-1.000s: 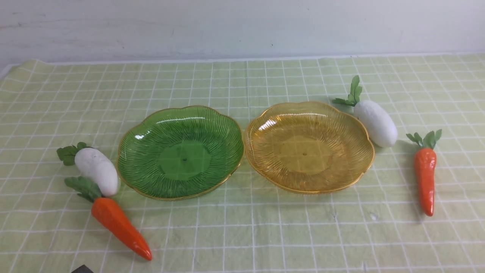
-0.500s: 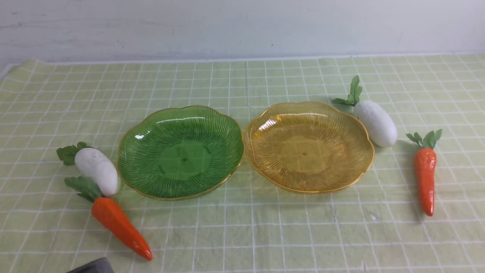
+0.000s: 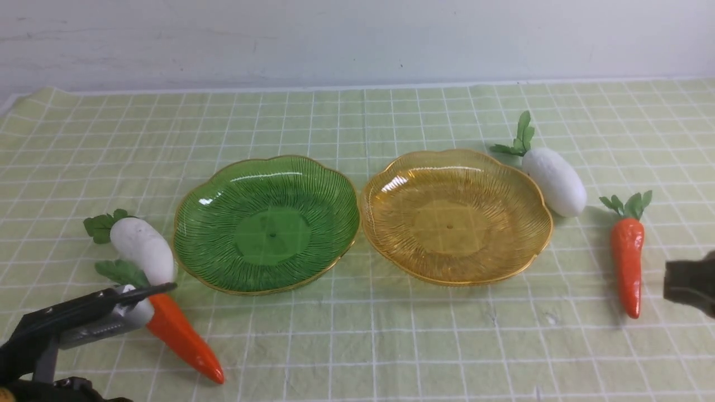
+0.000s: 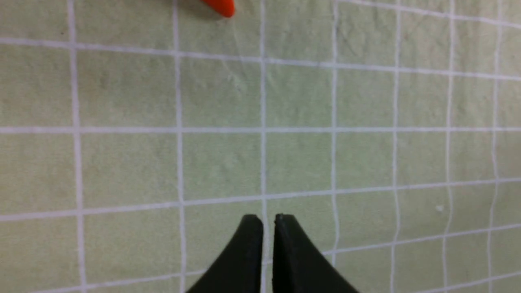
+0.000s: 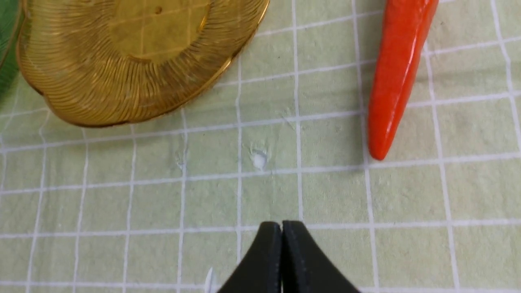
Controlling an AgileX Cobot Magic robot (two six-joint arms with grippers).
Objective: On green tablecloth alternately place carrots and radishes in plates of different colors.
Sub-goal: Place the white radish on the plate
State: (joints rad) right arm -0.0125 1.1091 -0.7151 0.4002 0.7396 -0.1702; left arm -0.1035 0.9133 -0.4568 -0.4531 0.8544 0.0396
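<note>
On the green tablecloth [image 3: 357,335] stand a green plate [image 3: 266,224] and an amber plate [image 3: 455,216], side by side, both empty. Left of the green plate lie a white radish [image 3: 142,250] and an orange carrot [image 3: 184,338]. Right of the amber plate lie a second radish [image 3: 554,180] and a second carrot [image 3: 627,267]. My left gripper [image 3: 162,288] is shut and empty, above bare cloth in front of the left carrot's tip; the carrot's tip [image 4: 220,6] shows in the left wrist view, beyond the gripper [image 4: 268,219]. My right gripper [image 3: 667,285] is shut and empty, just right of the right carrot [image 5: 399,73].
A white wall runs behind the cloth's far edge. The cloth is slightly wrinkled, with small white marks [image 5: 259,159] in front of the amber plate.
Both arms have come into the front view: the left from the lower left corner up in front of the left carrot's top, the right from the right edge beside the right carrot. The vegetables and plates have not moved.
</note>
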